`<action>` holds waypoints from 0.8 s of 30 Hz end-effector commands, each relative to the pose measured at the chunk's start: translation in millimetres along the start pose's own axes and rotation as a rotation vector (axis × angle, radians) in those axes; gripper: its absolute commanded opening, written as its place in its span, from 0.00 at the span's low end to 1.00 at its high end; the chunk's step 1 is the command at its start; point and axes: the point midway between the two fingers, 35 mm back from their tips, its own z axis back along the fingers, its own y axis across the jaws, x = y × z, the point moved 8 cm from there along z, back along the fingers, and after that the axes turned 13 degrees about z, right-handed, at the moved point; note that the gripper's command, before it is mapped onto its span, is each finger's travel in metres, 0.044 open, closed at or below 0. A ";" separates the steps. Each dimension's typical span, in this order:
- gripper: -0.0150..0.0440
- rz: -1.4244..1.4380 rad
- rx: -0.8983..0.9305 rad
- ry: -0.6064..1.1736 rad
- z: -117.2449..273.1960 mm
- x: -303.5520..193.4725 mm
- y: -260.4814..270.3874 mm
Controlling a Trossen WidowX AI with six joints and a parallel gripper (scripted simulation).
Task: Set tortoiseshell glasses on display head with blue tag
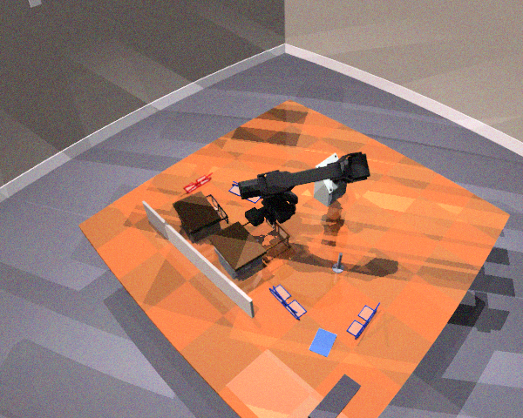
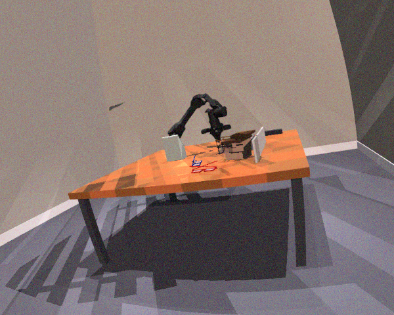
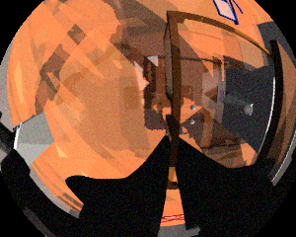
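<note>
My gripper (image 1: 274,221) (image 2: 218,138) (image 3: 172,140) points down and is shut on the tortoiseshell glasses (image 1: 282,231) (image 2: 219,146) (image 3: 175,99). They hang in front of the nearer brown-topped display head (image 1: 239,245) in the top view, with their temples reaching toward it. One temple tip is near the head's top edge; whether anything touches is too small to tell. The other display head (image 1: 199,211) stands beside it, with dark glasses (image 1: 217,207) at its front. The blue tag is not visible, so I cannot tell which head bears it.
A white panel (image 1: 199,259) (image 2: 258,144) stands behind the heads. Blue glasses (image 1: 288,302) and red glasses (image 1: 198,183) (image 2: 203,168) lie on the table. A small post (image 1: 337,266), a blue square (image 1: 322,342), a dark bar (image 1: 335,395) and a pale block (image 2: 173,147) are also there.
</note>
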 end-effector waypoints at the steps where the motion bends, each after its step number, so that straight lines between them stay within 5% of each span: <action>1: 0.25 -0.008 0.001 -0.007 -0.9 -1.5 -6.5; 24: 0.25 -0.006 -0.001 -0.007 -1.1 -8.9 -39.7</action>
